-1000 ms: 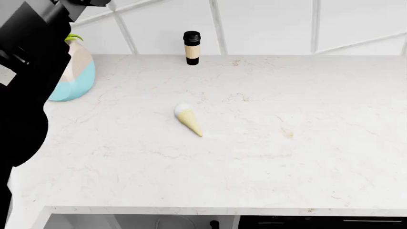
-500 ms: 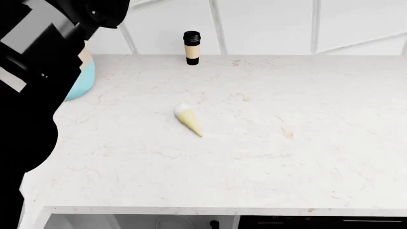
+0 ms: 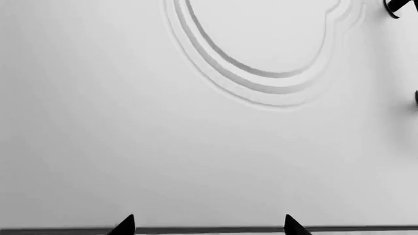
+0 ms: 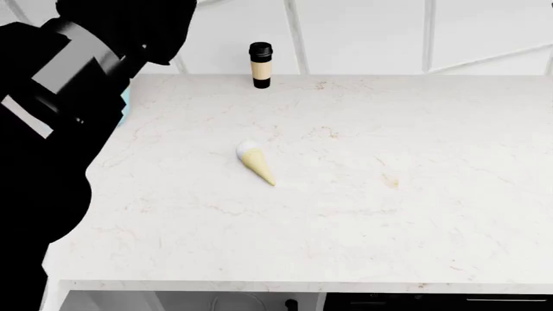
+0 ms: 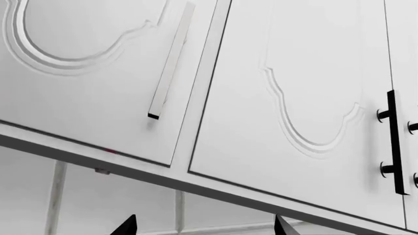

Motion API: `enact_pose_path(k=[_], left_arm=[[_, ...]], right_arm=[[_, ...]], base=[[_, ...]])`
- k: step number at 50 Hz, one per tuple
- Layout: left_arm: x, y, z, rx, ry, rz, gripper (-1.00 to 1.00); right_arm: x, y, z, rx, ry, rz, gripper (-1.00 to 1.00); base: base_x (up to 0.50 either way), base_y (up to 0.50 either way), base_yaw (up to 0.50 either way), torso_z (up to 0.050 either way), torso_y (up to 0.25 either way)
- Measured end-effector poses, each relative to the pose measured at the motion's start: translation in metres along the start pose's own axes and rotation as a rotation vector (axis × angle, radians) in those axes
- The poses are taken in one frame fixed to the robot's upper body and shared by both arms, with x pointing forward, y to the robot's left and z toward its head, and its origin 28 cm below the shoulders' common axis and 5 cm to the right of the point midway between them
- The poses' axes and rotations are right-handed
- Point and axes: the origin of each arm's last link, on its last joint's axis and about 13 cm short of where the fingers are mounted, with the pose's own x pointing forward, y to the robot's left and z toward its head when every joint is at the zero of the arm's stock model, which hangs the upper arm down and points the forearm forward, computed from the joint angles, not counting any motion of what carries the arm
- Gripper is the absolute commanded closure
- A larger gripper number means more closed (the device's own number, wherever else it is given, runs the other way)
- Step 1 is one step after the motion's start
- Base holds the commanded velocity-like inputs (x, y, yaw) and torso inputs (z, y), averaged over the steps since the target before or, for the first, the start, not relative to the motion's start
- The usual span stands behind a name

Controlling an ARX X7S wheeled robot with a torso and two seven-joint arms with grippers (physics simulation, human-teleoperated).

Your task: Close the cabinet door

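A white cabinet door (image 3: 196, 142) with a curved embossed panel fills the left wrist view, very close. My left gripper (image 3: 207, 228) faces it, open, with nothing between its tips; a black handle (image 3: 398, 6) shows at the frame's corner. In the right wrist view I see the upper cabinets from below: one door (image 5: 78, 98) with a silver bar handle (image 5: 171, 61), and beside it another door (image 5: 300, 98) with a black handle (image 5: 393, 142). I cannot tell which door stands ajar. My right gripper (image 5: 203, 226) is open, well short of them. Neither gripper appears in the head view.
My raised left arm (image 4: 78, 97) covers the head view's left side. A marble counter (image 4: 389, 214) carries an ice cream cone (image 4: 256, 163) lying on its side and a black-lidded cup (image 4: 260, 65) by the tiled wall. A teal sliver (image 4: 126, 103) peeks past the arm.
In the head view my left arm has swung to the right, now covering almost all of the teal vase. The cone and cup have not moved.
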Motion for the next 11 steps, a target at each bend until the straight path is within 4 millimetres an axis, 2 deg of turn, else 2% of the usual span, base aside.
enact_pose_path(k=[11], left_arm=[[-0.005,0.001,-0.012,0.012,0.029,0.008,-1.0]], right_arm=[[-0.001,-0.001,-0.001,0.0,0.003,-0.001,-1.0]], base=[[0.0,0.0,0.0,0.0,0.0]])
